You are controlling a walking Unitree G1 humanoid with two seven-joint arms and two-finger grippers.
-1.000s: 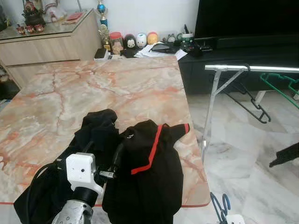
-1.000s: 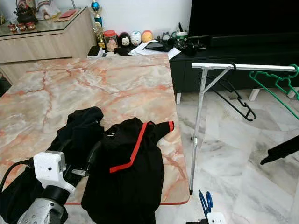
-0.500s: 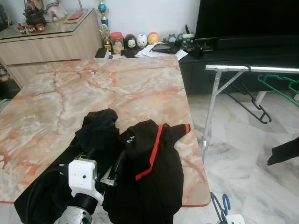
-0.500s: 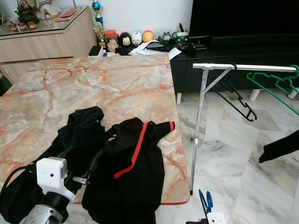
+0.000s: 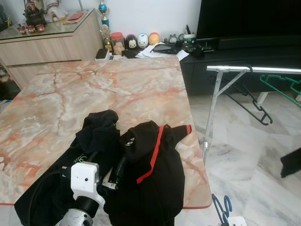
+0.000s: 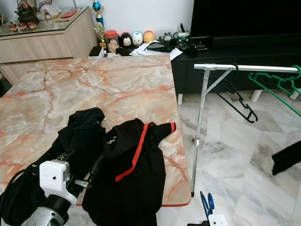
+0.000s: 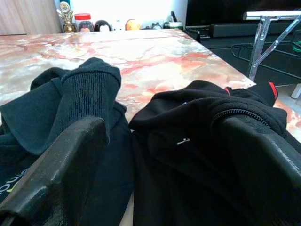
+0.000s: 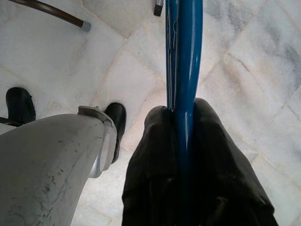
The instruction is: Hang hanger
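The right hand (image 8: 183,141) is low beside the robot, over the pale marble floor (image 8: 263,70), with its two black fingers (image 8: 150,179) pressed together on a glossy blue plastic hanger (image 8: 184,56). In the head views the curved end of that hanger shows just past the desk's near right corner, above the floor.

The left hand (image 7: 155,155) sits at the near edge of the pink-veined marble desk (image 5: 117,84), its fingers (image 7: 61,160) spread apart with nothing between them, pointing across two garments. A black jacket with a red stripe (image 5: 150,169) lies at the near right corner, draping over the near edge. A crumpled black knit garment (image 5: 96,129) lies touching it, on the side toward the left edge.

Off the desk's right edge stands a silver metal clothes rail (image 5: 254,69) on a folding leg. A black wire hanger (image 5: 249,101) and a green plastic hanger (image 5: 282,87) hang from its bar.
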